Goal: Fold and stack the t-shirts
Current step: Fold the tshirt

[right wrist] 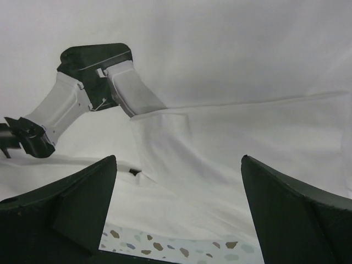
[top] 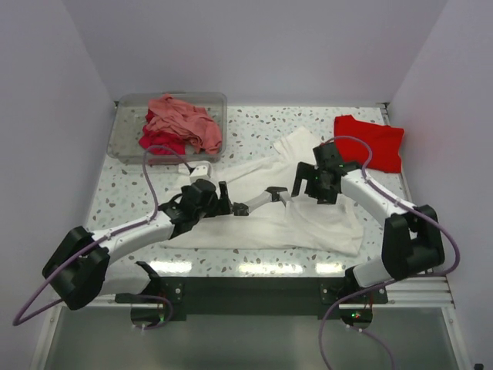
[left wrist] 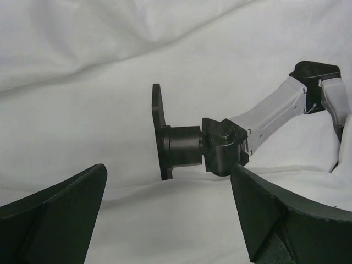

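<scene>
Across the middle of the table, seeing white t-shirt spread out and wrinkled, one sleeve pointing at the table's far edge, hem close to the table's near edge. Toward the table's far-right corner, spotting red t-shirt lying as a compact rough rectangle, apart from the white one. At the table's far-left corner, noting clear bin holding a crumpled heap: salmon-pink t-shirt on top, crimson t-shirt poking out low on the side nearer the table's left edge. Near table centre, lying on the white cloth, finding small grey-and-black jointed part, identity unclear, one end tucked under a cloth fold in the right wrist view. Left of table centre, reading left gripper as jaws wide apart, nothing between them, aimed at the jointed part's disc-shaped end. Right of table centre, reading right gripper as likewise spread wide, holding nothing, white cloth ahead and a strip of speckled tabletop showing between its fingers. Neither gripper touches the cloth.
</scene>
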{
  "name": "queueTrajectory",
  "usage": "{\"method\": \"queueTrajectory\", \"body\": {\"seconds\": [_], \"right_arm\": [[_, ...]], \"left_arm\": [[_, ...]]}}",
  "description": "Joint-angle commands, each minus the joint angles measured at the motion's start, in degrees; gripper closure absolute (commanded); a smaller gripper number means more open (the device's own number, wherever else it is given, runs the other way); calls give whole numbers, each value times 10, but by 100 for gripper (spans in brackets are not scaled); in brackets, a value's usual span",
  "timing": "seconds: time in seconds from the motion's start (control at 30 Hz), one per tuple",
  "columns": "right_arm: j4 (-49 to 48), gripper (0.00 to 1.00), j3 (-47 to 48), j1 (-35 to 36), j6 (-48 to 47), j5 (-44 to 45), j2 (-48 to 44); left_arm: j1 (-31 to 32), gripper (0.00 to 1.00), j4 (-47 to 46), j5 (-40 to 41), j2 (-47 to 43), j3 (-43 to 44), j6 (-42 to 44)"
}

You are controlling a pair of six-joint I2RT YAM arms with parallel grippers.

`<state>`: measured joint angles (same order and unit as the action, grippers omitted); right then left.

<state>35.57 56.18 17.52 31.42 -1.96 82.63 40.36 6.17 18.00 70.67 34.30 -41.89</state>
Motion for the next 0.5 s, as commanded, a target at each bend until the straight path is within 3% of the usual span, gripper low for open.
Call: {"method": "queueTrajectory", "body": {"seconds": [0.0, 0.47], "right_arm": [[-54, 1, 11, 16, -14, 17, 51], [-128, 1, -143, 45, 35, 24, 79]], "left_arm": [[-6, 0, -81, -2, 30, 5, 31], [-8, 0, -116, -3, 43, -127, 10]]}}
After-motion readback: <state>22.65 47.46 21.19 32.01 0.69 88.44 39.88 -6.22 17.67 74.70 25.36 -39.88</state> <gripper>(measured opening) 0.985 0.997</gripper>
